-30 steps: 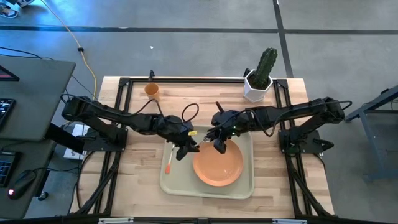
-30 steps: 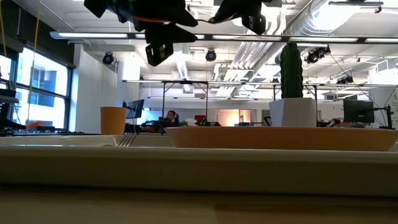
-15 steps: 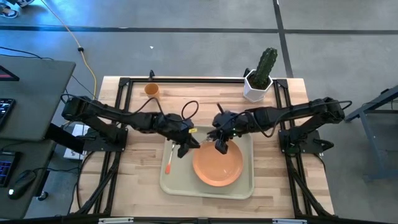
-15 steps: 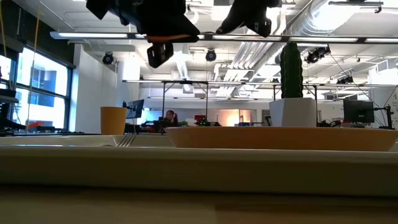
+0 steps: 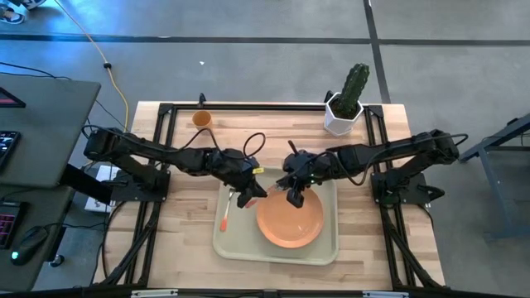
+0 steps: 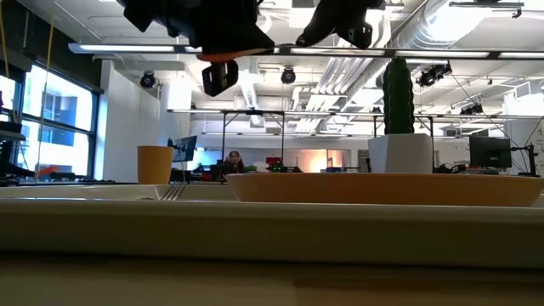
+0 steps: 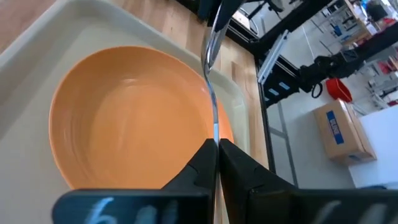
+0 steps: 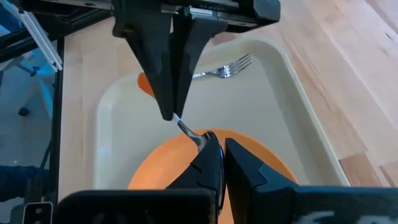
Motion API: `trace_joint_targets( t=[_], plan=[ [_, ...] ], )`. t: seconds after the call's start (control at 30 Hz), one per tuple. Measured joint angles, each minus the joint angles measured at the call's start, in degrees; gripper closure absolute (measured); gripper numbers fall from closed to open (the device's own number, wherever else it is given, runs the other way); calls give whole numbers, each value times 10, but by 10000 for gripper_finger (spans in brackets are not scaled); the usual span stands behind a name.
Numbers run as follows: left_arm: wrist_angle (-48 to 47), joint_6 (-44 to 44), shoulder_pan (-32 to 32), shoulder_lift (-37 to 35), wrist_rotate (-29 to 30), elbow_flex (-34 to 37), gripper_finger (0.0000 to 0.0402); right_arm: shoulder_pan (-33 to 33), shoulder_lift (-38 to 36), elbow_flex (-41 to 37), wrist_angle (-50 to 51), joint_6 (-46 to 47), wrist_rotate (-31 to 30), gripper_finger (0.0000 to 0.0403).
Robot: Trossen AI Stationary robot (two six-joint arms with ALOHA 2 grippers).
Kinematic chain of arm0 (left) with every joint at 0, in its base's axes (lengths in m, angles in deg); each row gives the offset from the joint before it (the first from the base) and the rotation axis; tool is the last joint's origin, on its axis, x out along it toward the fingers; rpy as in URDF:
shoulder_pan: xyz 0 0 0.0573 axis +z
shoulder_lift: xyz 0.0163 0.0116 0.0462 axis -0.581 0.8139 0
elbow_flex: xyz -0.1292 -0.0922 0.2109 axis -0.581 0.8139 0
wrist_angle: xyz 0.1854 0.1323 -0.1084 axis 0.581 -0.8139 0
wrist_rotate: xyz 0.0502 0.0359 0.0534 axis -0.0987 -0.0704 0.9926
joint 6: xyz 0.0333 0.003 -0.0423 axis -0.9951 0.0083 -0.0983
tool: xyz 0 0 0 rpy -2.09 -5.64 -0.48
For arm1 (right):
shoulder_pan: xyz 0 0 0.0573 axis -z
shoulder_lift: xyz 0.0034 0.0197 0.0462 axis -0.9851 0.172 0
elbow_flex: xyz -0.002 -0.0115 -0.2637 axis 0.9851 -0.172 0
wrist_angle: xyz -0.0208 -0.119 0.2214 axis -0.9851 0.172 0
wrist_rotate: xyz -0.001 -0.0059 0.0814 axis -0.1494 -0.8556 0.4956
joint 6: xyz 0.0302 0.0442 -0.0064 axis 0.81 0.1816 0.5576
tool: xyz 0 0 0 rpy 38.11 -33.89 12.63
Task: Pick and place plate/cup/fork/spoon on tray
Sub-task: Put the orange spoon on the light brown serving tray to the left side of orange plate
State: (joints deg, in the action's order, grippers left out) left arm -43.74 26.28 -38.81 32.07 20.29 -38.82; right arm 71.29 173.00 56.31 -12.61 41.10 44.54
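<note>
Table (image 5: 182,240) first: the tray (image 5: 331,252) sits at the near-centre, and both my arms reach in over it from either side. Plate (image 5: 290,222) is already on the tray, right half. Cup (image 5: 202,119) isn't; it's upright at the far left corner of the table, well apart from the tray. A cactus pot (image 5: 341,116) stands at the far right, not my job. Fork (image 5: 224,215) lies on the tray's left strip, beside the plate, so that's done too.

That leaves the spoon (image 7: 210,81) & the cup. The spoon is up in the air, above the plate's far-left edge, strung betw. my two grippers. My left gripper (image 5: 246,199) has its jaws clenched on one end; an orange bit shows there in the low view, so prob. the handle. My right gripper (image 5: 293,195) has its jaws pinched on the other, silver end, as the right wrist view shows it.

Step in hand, as I judge it: spoon placement, mid hand-over or a two-arm carry. Roughly halfway thru the task.

Next move needs one side to let go w/o twisting the thin stem, then the other lowers it onto bare tray. There's little room betw. fork & plate, so I'd go slow and keep it flat. Cup after that, w/ left arm, since it's nearer.
</note>
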Motion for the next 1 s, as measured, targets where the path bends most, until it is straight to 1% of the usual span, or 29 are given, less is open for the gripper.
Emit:
trace_joint_targets(
  t=[0.13,0.2,0.27,0.37,0.43,0.5,0.6,0.67,0.7,0.77,0.87,1.0],
  plan=[
    [-1,18,-1,7,12,-1,400,2,0,0,0,10,-4,395],
    [-3,50,-6,5,42,0,400,1,0,0,2,24,-30,385],
    [-2,109,-17,2,93,10,400,0,0,0,17,38,-82,370],
    [-2,199,-37,-6,140,54,401,-9,-2,0,53,87,-195,341],
    [21,256,-57,-12,186,92,401,-18,-2,0,78,132,-253,321],
    [69,320,-81,-25,235,141,401,-28,-2,0,107,186,-290,304],
    [155,425,-122,-28,320,223,401,-40,-2,0,148,255,-306,287],
    [204,486,-148,-28,379,260,401,-47,-2,0,160,277,-307,283],
    [214,503,-160,-29,407,272,401,-50,-1,0,162,281,-307,282],
    [206,522,-185,-28,454,287,401,-55,-1,0,162,281,-309,282],
    [204,530,-213,-27,513,289,401,-56,-1,0,162,281,-308,281],
    [175,558,-232,-14,541,276,401,-54,-1,0,162,281,-306,281]
  ],
)
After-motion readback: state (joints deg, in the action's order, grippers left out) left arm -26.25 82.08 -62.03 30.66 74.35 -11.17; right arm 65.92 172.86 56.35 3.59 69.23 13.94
